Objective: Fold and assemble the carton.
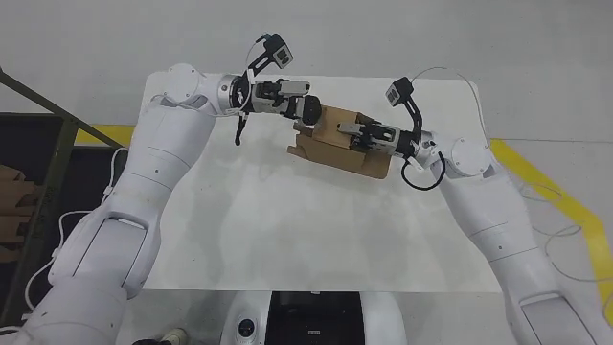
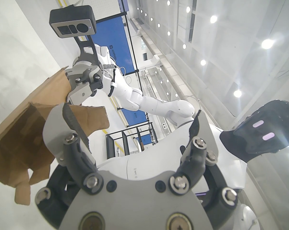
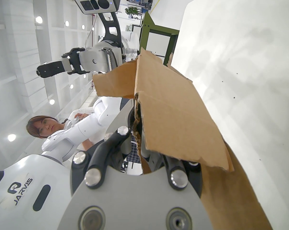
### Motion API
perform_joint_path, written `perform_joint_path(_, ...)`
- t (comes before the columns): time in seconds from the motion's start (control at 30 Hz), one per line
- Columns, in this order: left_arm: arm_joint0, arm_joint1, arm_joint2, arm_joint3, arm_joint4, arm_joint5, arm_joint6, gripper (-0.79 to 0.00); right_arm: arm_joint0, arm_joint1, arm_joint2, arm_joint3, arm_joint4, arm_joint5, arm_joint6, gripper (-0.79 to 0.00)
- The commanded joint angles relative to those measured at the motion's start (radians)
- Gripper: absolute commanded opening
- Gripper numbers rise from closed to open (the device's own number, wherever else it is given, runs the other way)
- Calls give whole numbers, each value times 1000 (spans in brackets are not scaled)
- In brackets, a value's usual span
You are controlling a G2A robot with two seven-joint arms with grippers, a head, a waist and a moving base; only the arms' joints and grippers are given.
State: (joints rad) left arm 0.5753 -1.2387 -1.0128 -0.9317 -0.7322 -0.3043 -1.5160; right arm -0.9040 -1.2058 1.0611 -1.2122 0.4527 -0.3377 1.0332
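Note:
A brown carton (image 1: pixel 330 146), partly unfolded with loose flaps, is held up over the back middle of the white table (image 1: pixel 287 230). My right gripper (image 1: pixel 352 131) comes in from the right and is shut on the carton's (image 3: pixel 175 120) upper panel edge; the cardboard hides its fingertips in its own view. In the left wrist view that right gripper (image 2: pixel 81 86) clamps the far panel. My left gripper (image 2: pixel 132 120) is open wide at the carton's (image 2: pixel 17 132) left end. One finger (image 2: pixel 71 118) rests against a flap and the other finger (image 2: pixel 197 126) is free. Its dark finger (image 3: pixel 51 69) sticks out beyond the carton.
The table's front half (image 1: pixel 316 249) is bare white surface. A dark rack (image 1: pixel 29 144) stands off the table's left side, and a yellow floor line (image 1: pixel 536 168) runs past the right edge. The rack has a green frame (image 3: pixel 156 28).

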Motion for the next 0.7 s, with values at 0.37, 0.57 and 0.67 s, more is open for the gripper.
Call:
perform_joint_path(0.37,-30,-18,32,31,-7,9,-9,0,-21,7,32,-22,15,9,2,-785)
perform_joint_path(0.57,-8,1,-15,20,-3,7,-6,0,-17,9,50,-18,31,11,3,-785)
perform_joint_path(0.67,4,5,-24,39,-3,17,-17,0,-15,10,55,-18,36,11,5,-785)
